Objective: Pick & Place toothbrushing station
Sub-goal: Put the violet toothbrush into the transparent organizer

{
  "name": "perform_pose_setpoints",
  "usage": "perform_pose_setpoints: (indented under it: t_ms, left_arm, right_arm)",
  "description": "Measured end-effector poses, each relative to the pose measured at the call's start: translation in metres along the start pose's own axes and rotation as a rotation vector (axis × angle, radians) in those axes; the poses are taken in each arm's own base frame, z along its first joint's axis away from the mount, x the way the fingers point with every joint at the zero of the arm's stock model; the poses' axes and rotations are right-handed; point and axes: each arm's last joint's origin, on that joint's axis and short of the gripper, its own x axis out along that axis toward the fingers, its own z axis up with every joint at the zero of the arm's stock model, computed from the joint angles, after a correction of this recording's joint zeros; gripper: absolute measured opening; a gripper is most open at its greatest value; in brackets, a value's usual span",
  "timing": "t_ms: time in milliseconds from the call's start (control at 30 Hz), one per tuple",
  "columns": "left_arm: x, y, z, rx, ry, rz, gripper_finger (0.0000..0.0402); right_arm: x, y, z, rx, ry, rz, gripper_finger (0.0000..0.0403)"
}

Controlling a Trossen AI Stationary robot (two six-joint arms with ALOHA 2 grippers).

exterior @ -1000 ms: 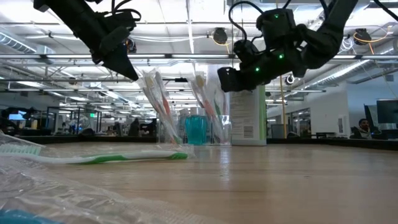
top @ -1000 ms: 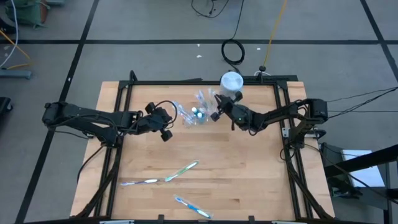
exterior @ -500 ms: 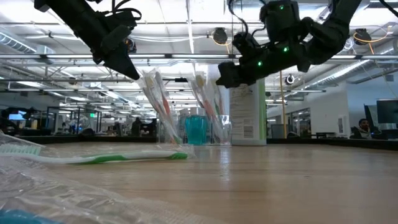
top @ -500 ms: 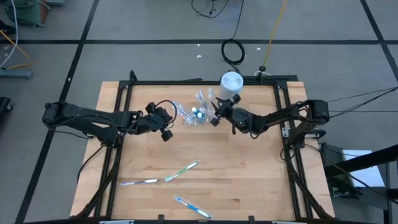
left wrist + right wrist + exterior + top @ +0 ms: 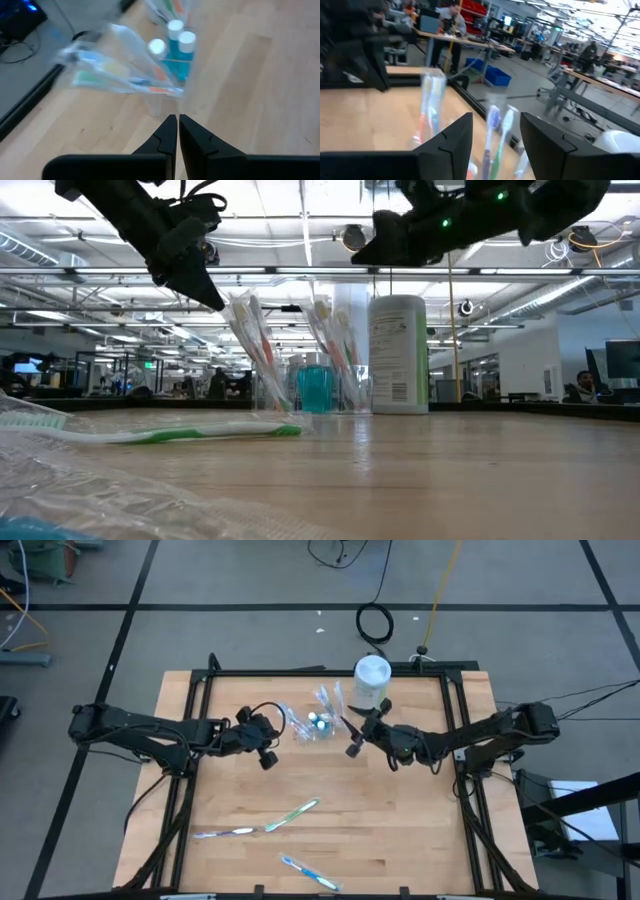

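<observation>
A small clear cup (image 5: 315, 728) stands on the table's far middle, with pastel toothbrushes (image 5: 335, 345) leaning out of it and blue toothpaste tubes (image 5: 181, 55) upright inside. My left gripper (image 5: 277, 730) is shut and slants down from the table's left, its tips right by the leaning clear-wrapped toothbrushes (image 5: 245, 330). My right gripper (image 5: 495, 137) is open, level and raised, right of the cup and clear of it (image 5: 352, 738). It looks across at the toothbrush heads (image 5: 492, 125). My left gripper has its shut fingertips (image 5: 177, 122) close under the end of a clear-wrapped toothbrush (image 5: 167, 91) that leans out of the cup. I cannot tell whether they touch it or pinch anything clear.
A tall white-and-green canister (image 5: 372, 673) stands behind the cup, by the far edge. Three loose toothbrushes (image 5: 295, 812) (image 5: 225, 833) (image 5: 310, 872) lie on the near half of the table. Crumpled clear wrap (image 5: 90, 500) lies close to the low camera.
My right gripper has opened, risen, and drawn back from the toothbrushes in the cup toward the table's near right. The cup and its toothbrushes have stayed where they were.
</observation>
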Motion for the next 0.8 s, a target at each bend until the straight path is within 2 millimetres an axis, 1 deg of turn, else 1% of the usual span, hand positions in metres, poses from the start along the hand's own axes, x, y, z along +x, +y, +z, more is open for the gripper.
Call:
perform_pose_setpoints:
  t_ms: [233,400,533,633,800]
  left_arm:
    - [-0.001,-0.015,-0.004,0.097,0.041,-0.186,0.0026]
    - [-0.006,-0.025,-0.008,0.161,0.072,-0.340,0.0027]
    - [-0.010,-0.032,-0.010,0.171,0.095,-0.472,0.0030]
    - [-0.011,-0.035,-0.011,0.188,0.103,-0.517,0.0050]
    - [-0.012,-0.039,-0.019,0.222,0.169,-0.522,0.0110]
  right_arm:
    - [-0.015,0.005,0.014,0.031,-0.048,0.047,0.0156]
    - [-0.019,0.007,0.017,0.036,-0.058,0.061,0.0155]
    - [-0.019,0.007,0.017,0.042,-0.057,0.060,0.0155]
    - [-0.019,0.007,0.017,0.069,-0.057,0.061,0.0155]
    - [-0.019,0.007,0.017,0.093,-0.056,0.062,0.0155]
